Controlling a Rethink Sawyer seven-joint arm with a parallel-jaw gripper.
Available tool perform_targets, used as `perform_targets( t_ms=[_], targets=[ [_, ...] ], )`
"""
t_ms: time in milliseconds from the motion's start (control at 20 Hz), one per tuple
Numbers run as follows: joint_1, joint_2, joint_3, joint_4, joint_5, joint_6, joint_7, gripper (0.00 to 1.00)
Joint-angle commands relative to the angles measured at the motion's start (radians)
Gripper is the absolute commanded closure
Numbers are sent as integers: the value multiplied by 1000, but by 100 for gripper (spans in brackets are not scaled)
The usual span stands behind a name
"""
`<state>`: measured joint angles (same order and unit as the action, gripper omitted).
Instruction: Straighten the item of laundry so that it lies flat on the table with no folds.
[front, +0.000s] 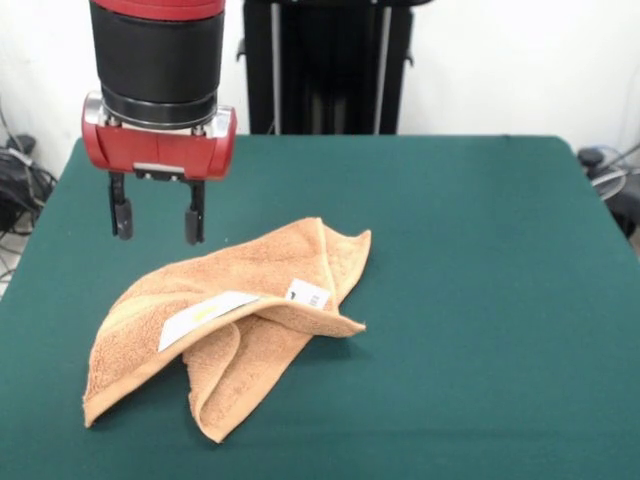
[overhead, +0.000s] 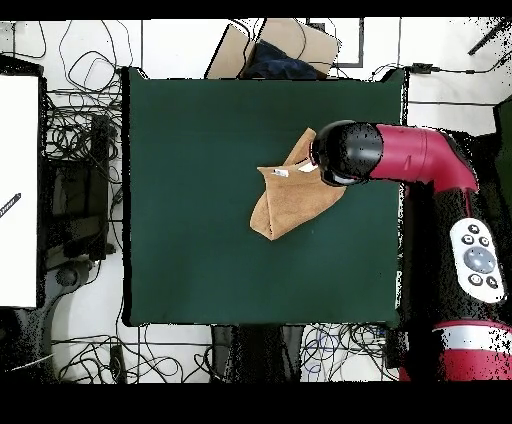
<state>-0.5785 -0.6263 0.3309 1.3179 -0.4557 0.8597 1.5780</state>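
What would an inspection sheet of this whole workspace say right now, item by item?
Surface: green table, bare around the towel.
Job's thing: peach towel, crumpled and folded over itself, white tags showing on top.
Clutter: nothing seen on the table.
Gripper: gripper open, hanging above the towel's near left edge, holding nothing.
Cables: tangled cables on the floor beside the table.
Surroundings: cardboard box past one table end; white wall behind the robot.
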Motion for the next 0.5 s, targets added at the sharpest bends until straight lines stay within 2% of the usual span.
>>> perform_targets(
  t_ms=[50, 200, 500],
  targets=[
    [-16, 46, 68, 27, -16, 16, -144, 0],
    [0, 17, 50, 79, -8, 4, -89, 0],
    [39, -79, 25, 227, 70, 31, 41, 0]
  ],
)
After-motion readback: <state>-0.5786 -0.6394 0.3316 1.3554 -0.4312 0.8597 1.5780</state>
